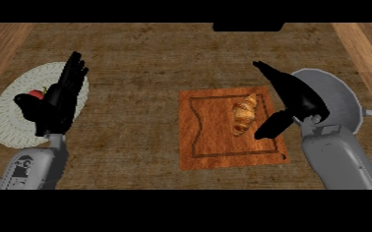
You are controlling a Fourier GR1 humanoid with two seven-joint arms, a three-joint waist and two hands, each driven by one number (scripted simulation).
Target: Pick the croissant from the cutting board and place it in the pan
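Observation:
A golden croissant lies on the right part of the brown wooden cutting board. Just to its right hovers my right hand, open, with straight fingers pointing up-left and the thumb reaching down beside the croissant. Whether the thumb touches it I cannot tell. Behind that hand sits the grey pan, partly hidden by the hand and forearm. At the far left my left hand rests open, fingers up, over a white plate.
The white woven plate at the left holds a small red fruit, partly hidden by my left hand. Wooden strips run along the counter's left and right edges. A dark object sits at the far edge.

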